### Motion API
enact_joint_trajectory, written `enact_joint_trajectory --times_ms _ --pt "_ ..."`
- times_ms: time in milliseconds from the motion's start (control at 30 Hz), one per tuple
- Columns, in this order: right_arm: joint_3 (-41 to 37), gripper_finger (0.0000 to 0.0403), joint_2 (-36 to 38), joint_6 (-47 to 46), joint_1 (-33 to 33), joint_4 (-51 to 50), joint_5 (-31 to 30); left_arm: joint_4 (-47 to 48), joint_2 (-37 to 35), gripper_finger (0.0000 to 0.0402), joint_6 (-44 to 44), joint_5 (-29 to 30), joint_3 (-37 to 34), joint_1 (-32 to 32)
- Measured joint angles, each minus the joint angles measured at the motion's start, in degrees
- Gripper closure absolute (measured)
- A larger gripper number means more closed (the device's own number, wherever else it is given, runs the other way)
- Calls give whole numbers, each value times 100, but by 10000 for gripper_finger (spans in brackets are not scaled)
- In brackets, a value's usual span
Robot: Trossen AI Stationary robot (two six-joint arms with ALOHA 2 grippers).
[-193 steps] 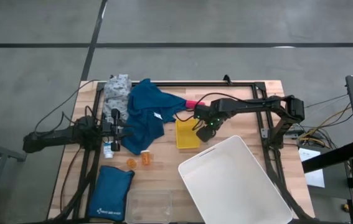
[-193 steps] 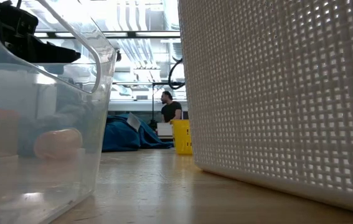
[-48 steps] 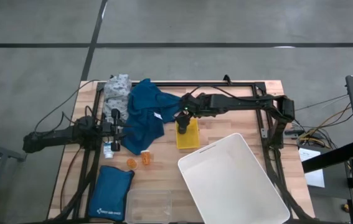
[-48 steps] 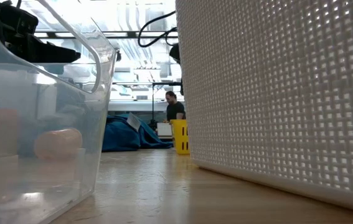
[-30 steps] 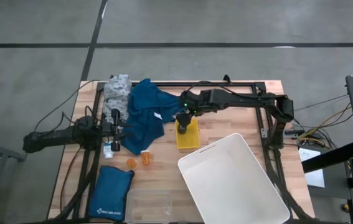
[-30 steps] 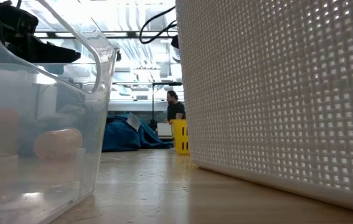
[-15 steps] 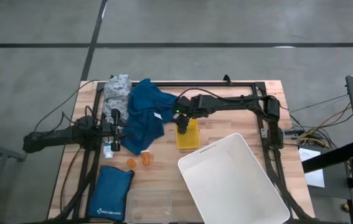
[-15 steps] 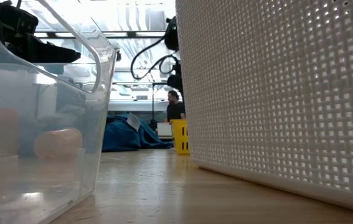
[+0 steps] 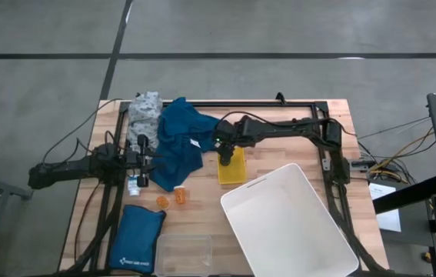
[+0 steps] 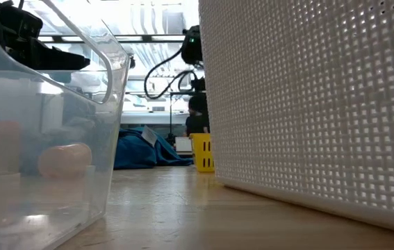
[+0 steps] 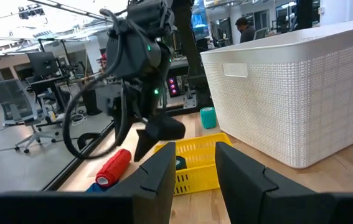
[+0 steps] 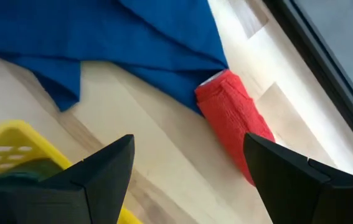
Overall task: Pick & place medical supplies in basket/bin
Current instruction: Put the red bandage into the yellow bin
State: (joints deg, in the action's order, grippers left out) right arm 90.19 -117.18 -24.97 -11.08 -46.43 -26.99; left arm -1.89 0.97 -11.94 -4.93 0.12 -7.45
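My right gripper [image 9: 221,142] is open and hovers over the far end of the yellow basket [image 9: 231,165], beside the blue cloth garment [image 9: 178,142]. In the right wrist view its fingers stand wide apart before a red-pink bandage roll [image 12: 235,124], which lies on the table with one end against the garment's edge [image 12: 182,56]. A teal roll [image 11: 208,117] stands on the table past the basket. My left gripper [image 9: 144,150] is open and waits at the garment's left side. The grey dotted cloth [image 9: 147,111] lies at the far left corner. Orange pill bottles [image 9: 171,198] lie on the table near the garment.
A large white mesh bin [image 9: 287,223] fills the near right of the table. A blue padded pouch [image 9: 137,238] and a clear plastic tub [image 9: 183,254] sit at the near left. A small white bottle [image 9: 134,183] lies by my left gripper. A black frame runs along the far edge.
My right gripper has moved a little toward the table's left edge, closer to the blue garment and the red-pink roll, as its arm stretched out. A dark roll now lies in the yellow basket. The other things on the table have stayed where they were.
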Motion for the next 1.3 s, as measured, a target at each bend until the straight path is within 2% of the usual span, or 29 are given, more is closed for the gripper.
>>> enact_joint_trajectory --times_ms 700,900,1133,1300 --pt "-64 106 -42 799 -373 25 70 0 0 284 0 0 -2 0" --pt "-76 106 -40 985 -574 44 492 0 0 284 0 1 0 0" --pt "-76 106 -40 1017 -879 72 1331 0 0 284 -2 0 0 -1" --pt "-76 106 -35 1026 -1032 87 1491 0 0 284 -1 0 -1 0"
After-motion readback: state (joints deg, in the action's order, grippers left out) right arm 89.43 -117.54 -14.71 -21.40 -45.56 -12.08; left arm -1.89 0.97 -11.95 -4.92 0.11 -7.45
